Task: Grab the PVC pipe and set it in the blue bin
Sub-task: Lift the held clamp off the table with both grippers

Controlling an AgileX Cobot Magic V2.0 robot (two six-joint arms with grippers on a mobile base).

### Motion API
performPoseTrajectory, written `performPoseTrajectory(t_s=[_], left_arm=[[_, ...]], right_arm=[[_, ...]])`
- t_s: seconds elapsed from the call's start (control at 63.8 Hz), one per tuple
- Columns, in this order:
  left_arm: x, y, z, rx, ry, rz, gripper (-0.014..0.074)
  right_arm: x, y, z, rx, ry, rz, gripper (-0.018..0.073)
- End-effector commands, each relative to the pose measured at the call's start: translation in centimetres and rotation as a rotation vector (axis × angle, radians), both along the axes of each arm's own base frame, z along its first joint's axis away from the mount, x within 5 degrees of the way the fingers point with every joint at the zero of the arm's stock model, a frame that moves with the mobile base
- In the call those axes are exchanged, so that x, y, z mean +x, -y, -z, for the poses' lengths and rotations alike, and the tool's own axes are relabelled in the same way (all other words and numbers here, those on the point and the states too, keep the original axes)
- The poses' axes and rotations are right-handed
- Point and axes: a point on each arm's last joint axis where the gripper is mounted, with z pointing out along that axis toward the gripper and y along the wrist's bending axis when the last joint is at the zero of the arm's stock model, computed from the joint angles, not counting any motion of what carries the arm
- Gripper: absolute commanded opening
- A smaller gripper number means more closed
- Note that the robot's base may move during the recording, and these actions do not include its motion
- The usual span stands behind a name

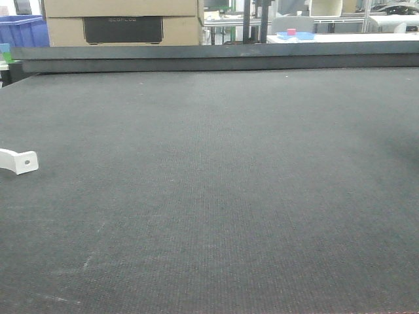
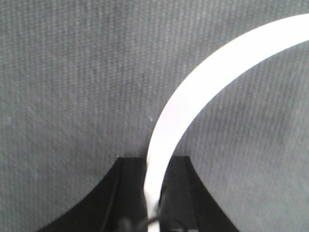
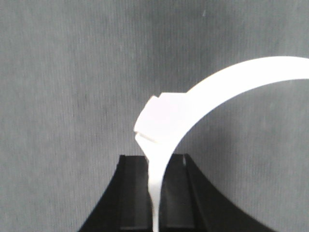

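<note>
The blue bin [image 1: 23,29] stands at the top left of the front view, beyond the far edge of the table; only part of its ribbed wall shows and its inside is hidden. Farther back on the right, a shallow blue tray [image 1: 302,36] on a white surface carries a small pink block [image 1: 291,31]. Between them is a cardboard box [image 1: 121,9] with a dark panel [image 1: 122,29] on its face. The panel bears one line of faint raised lettering that is too dim to read, and no other writing is legible. A white part of an arm shows over the dark woven mat [image 1: 216,196] at the left edge of the front view, well apart from the bin. Its flat tab with the round hole points right, and the rest of it is cut off by the frame. No more of either arm appears in that view. In the left wrist view, the left gripper [image 2: 154,162] hangs over bare mat. A blurred white curved strip [image 2: 203,77] rises from between its black fingers [image 2: 130,193] and arcs to the upper right. It covers the seam, so whether the jaws meet or grip it cannot be told. The right wrist view shows the same for the right gripper [image 3: 155,159]. There a second white strip [image 3: 231,77] carries a blocky step [image 3: 157,118] just above the fingers, and the jaw state is equally unclear.
</note>
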Motion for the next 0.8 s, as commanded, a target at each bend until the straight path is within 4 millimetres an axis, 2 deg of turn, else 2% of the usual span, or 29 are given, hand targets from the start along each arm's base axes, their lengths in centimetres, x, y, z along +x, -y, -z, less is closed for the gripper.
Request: performPoseTrajectory(t_s=[0.0,0.11,0.188,0.345,0.518,0.784], left_arm=[[-0.3,0.5,-0.3,-0.037,-0.025,-0.002,-0.0111],[-0.3,0.9,-1.7,-0.077,0.012,-0.014,-0.0111],[-0.5,1.4,-3.6,-0.097,0.072,-0.02,-0.0111],[-1.8,3.1,-8.1,-0.083,0.154,0.079,-0.0111],[-3.9,5.3,-12.5,-0.073,0.315,0.143,-0.0111],[-8.6,7.7,-17.8,-0.137,0.521,0.185,-0.0111]], right_arm=[[-0.4,0.0,-0.6,0.002,-0.016,-0.011,-0.0167],[-0.6,0.0,-1.4,0.0,-0.007,-0.014,-0.0167],[-0.7,-0.1,-2.2,-0.007,0.021,-0.015,-0.0167],[-1.5,-0.4,-4.7,0.002,0.069,-0.02,-0.0167],[-2.4,-1.0,-7.6,0.011,0.168,-0.021,-0.0167],[-4.7,-1.5,-11.3,-0.028,0.308,-0.035,-0.0167]])
